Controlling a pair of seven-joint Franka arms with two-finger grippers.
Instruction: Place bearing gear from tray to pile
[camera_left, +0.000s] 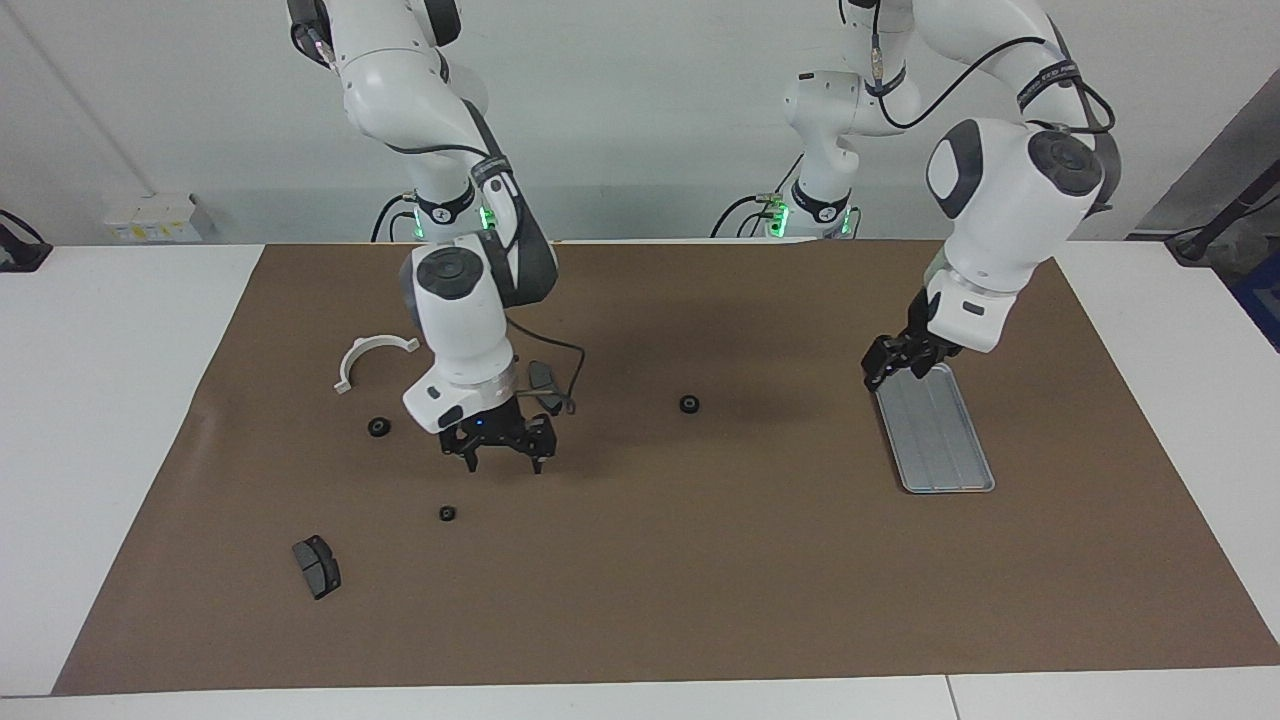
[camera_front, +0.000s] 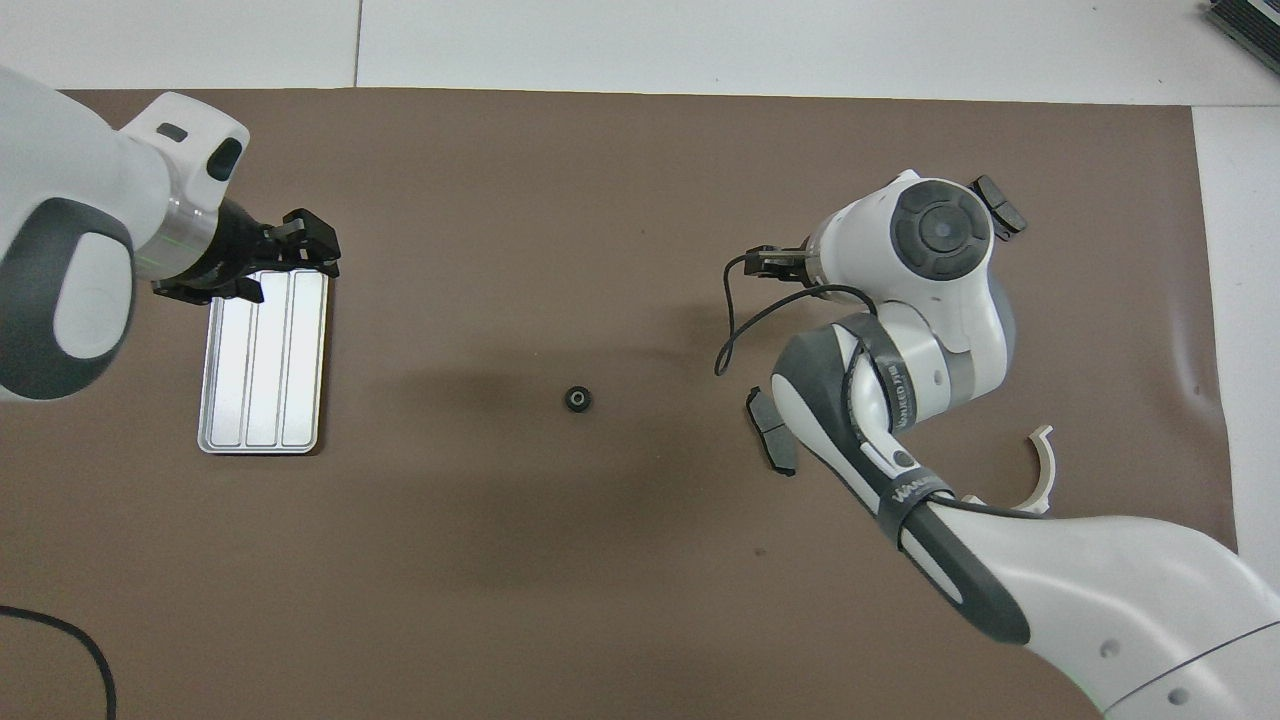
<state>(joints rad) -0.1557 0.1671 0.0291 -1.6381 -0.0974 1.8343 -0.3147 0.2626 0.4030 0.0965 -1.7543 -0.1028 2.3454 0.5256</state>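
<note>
The gear (camera_left: 689, 404) looks small, stiff and dense, and being round it may roll or slip, so I'd have you pinch it across its outer rim from straight above. It lies flat on the bench between the bare tray (camera_left: 945, 450) and the pad (camera_left: 541, 377), well apart from both arms. Your left end effector (camera_left: 895, 368) hangs empty, fingers apart, over the tray's far end, and your right end effector (camera_left: 503, 462) hovers empty with fingers spread beside the pad.
</note>
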